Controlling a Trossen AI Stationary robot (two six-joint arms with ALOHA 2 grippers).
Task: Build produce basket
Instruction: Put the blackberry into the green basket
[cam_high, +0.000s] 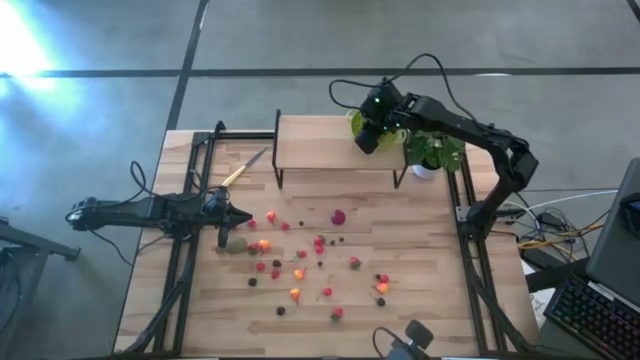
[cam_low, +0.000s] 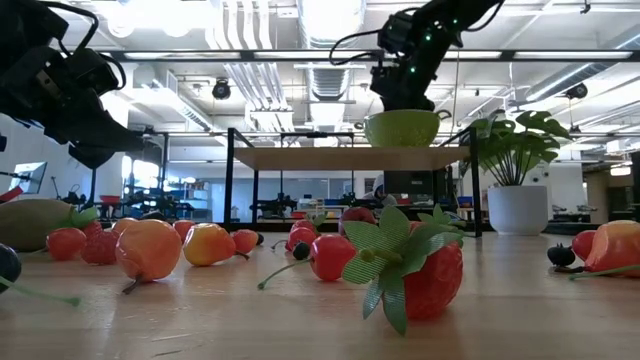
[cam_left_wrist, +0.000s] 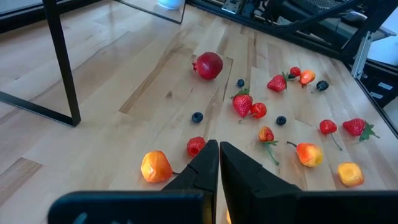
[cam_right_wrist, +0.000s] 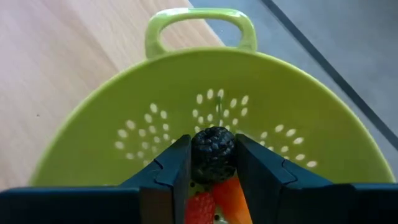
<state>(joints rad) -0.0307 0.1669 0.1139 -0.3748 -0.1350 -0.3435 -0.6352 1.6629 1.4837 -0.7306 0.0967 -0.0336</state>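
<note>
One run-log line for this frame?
right pincer: blackberry between fingers, over colander on shelf | left pincer: shut, above scattered fruit

grey floor (cam_high: 90, 130), ceiling lights (cam_low: 330, 15), perhaps workbenches

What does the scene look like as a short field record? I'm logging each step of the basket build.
basket: green colander on the raised shelf, beside the potted plant
right gripper: over the colander, fingers around a blackberry
in colander: red and orange fruit under the berry
left gripper: shut, empty, low over the table
loose fruit: many pieces scattered on the table
knife: on the table near the shelf
</note>
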